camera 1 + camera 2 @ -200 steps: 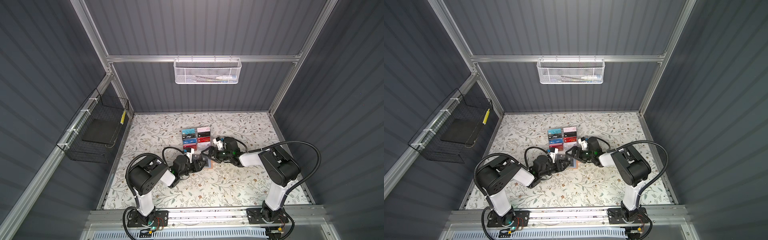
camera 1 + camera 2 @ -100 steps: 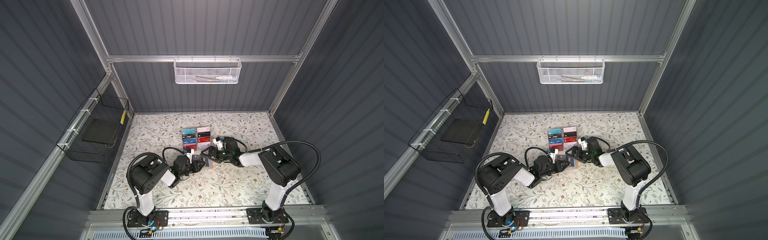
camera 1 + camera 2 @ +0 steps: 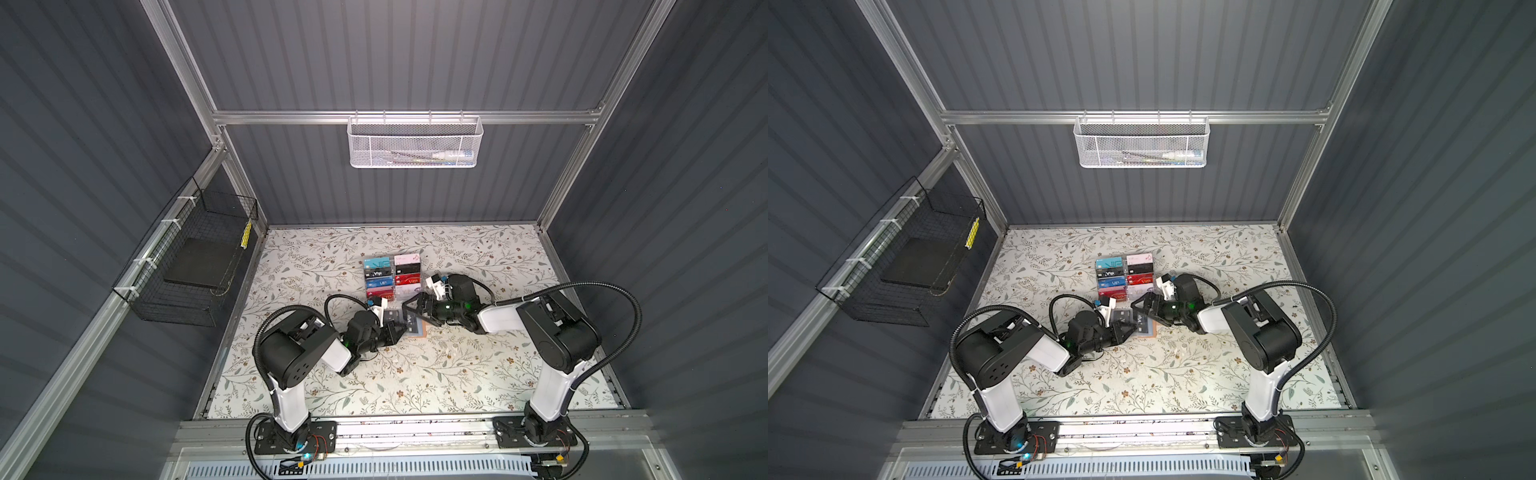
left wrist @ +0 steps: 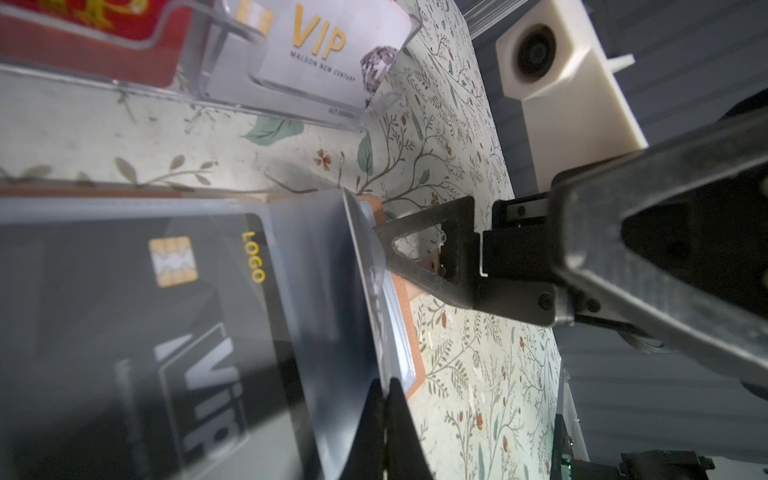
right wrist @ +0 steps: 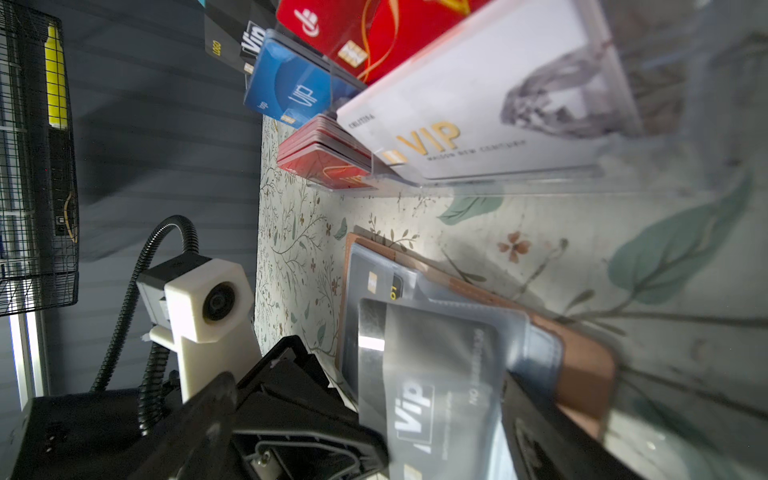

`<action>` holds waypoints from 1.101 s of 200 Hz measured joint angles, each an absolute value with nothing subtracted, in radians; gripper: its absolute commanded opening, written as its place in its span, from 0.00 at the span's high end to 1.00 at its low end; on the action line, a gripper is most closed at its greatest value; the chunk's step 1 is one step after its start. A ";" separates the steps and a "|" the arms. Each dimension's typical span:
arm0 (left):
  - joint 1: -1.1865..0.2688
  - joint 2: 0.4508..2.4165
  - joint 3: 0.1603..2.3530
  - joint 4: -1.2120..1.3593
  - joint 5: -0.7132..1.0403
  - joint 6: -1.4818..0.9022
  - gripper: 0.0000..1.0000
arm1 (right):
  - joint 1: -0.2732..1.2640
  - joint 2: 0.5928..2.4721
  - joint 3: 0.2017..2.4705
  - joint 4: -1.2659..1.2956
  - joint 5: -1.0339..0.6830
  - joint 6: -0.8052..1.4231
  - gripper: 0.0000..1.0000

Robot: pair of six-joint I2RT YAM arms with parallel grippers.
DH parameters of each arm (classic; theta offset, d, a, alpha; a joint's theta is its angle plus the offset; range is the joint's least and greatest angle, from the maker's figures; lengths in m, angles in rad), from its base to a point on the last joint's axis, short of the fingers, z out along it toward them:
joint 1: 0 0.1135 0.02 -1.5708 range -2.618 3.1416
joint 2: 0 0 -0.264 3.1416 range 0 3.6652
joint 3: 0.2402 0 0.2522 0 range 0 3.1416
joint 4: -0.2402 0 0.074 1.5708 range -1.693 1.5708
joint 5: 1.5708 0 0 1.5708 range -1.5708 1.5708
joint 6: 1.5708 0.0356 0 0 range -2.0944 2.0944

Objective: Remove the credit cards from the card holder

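Dark grey ribbed walls [image 3: 415, 62] enclose a floral tabletop [image 3: 457, 374]. At upper left a black wire basket [image 3: 166, 307] holds a dark flat slab. At top centre a white mesh basket [image 3: 374, 141] holds small items too faint to name. At centre, a clear acrylic tiered rack [image 4: 224, 104] holds coloured VIP cards [image 3: 392, 276]. Just below it the slim tan leather-like card holder [image 3: 419, 331] lies open, showing grey-blue pocket pages. A black VIP credit card [image 4: 187, 332] sits in a pocket, so the emptying looks unfinished. The left gripper [image 4: 384, 415] is clamped on a raised page's edge. The right gripper [image 3: 415, 314] is spread wide at the holder's upper right.
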State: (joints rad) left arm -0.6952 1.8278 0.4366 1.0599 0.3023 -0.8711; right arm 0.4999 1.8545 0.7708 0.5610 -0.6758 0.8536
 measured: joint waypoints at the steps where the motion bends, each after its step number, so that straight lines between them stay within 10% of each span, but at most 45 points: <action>1: -0.695 1.828 0.437 1.060 0.302 -0.871 0.99 | 0.500 1.855 0.771 0.561 -0.676 0.854 0.01; 220: -0.667 1.558 0.577 0.405 0.263 -0.603 1.00 | 0.495 1.846 0.764 0.559 -0.674 0.856 0.01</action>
State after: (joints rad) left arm -0.6674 1.5581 0.5774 0.4053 0.2634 -0.6029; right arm 0.4950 1.8458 0.7639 0.5591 -0.6743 0.8562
